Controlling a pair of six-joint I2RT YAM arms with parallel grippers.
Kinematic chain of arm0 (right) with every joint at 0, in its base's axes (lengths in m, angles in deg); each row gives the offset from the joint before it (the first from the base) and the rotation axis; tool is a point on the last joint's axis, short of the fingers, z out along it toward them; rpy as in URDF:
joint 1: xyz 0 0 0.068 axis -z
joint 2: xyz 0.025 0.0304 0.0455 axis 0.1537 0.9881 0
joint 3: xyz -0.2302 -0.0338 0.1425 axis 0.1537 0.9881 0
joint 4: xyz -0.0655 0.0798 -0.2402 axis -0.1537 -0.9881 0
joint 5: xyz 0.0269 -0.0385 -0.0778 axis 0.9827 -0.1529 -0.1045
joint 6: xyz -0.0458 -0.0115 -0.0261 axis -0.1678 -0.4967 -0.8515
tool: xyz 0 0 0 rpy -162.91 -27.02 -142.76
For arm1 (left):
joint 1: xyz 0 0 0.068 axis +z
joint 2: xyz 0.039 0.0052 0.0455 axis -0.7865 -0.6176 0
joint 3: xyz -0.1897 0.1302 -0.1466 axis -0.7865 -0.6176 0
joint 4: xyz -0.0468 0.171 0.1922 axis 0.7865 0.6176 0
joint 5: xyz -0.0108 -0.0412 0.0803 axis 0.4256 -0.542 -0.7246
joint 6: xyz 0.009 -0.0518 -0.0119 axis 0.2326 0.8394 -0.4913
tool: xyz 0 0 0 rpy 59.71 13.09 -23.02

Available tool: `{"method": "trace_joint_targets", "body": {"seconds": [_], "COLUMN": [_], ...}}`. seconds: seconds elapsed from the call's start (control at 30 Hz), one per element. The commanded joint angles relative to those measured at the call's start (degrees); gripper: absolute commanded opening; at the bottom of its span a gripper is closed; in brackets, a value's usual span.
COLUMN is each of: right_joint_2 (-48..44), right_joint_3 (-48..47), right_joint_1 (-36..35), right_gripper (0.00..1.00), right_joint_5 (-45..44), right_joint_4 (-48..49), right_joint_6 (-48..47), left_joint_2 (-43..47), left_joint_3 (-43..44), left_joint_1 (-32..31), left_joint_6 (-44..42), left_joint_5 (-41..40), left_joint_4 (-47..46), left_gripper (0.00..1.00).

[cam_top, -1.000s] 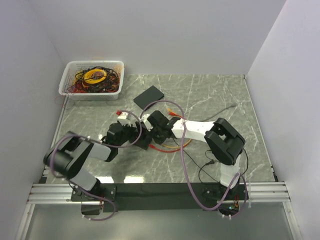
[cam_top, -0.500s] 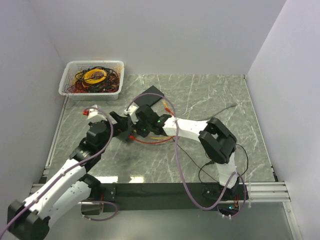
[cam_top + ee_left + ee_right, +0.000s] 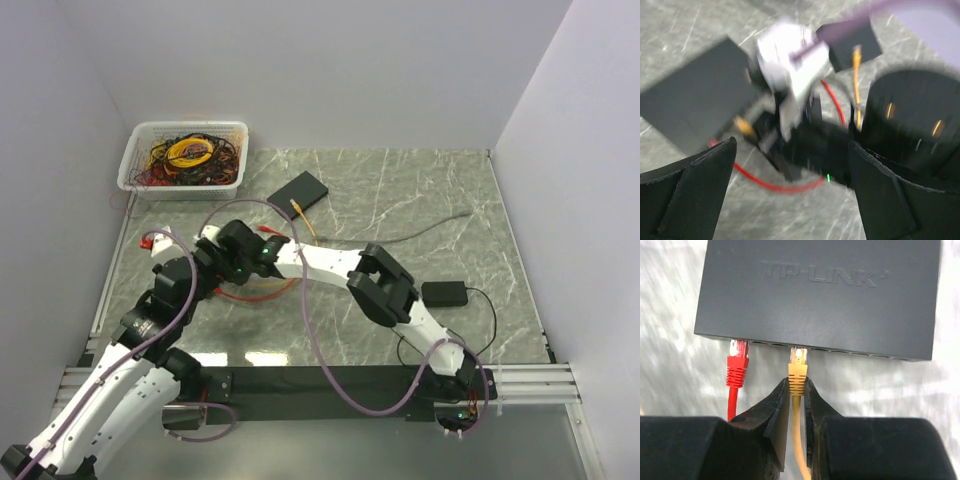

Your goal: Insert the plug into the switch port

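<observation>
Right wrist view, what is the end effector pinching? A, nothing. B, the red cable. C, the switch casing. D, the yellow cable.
D: the right end effector is closed on the yellow cable just behind its plug, while the red cable lies free beside it, both leading to the front of the switch.

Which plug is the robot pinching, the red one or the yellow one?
The yellow plug: the right gripper pinches it at the switch. The red plug beside it is untouched.
</observation>
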State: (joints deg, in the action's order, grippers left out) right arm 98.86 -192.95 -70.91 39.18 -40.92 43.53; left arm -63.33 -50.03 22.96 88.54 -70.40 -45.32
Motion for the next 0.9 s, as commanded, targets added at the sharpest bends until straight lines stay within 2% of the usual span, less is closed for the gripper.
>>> {"method": "trace_joint_targets", "body": {"seconds": [0.0,0.17,0.27,0.4,0.7,0.77,0.8,0.87], "right_joint_2": [4.6,11.0,13.5,14.1,15.5,15.7,15.6,14.5], "right_joint_3": [-13.0,-25.8,-28.5,-28.7,-25.9,-24.7,-23.8,-20.8], "right_joint_1": [-1.8,-2.9,-3.5,-3.8,-8.0,-8.4,-8.3,-8.0], "right_gripper": [0.00,0.00,0.01,0.04,0.05,0.09,0.17,0.25], "right_joint_5": [1.4,3.0,3.7,5.4,6.8,4.9,4.1,1.0], "right_joint_4": [-0.9,-1.9,0.3,4.5,6.4,6.3,6.5,6.9], "right_joint_6": [-0.2,1.2,2.4,4.5,6.5,6.9,7.5,8.4], "left_joint_2": [0.1,0.0,-0.6,-0.8,-2.3,-2.9,-3.3,-3.6], "left_joint_3": [3.4,6.4,7.4,8.0,7.8,8.0,8.1,7.9], "left_joint_1": [-0.4,-0.4,-0.4,-0.4,-0.4,-0.4,-0.4,-0.4], "left_joint_6": [1.0,0.2,-0.1,-0.3,-0.4,-0.5,-0.5,-0.6], "left_joint_5": [1.3,0.6,0.6,0.0,-1.1,-1.3,-1.4,-1.4], "left_joint_4": [0.2,2.3,3.2,4.4,4.2,4.3,4.2,4.0], "left_gripper": [0.99,0.99,0.99,0.99,0.99,0.99,0.99,0.99]}}
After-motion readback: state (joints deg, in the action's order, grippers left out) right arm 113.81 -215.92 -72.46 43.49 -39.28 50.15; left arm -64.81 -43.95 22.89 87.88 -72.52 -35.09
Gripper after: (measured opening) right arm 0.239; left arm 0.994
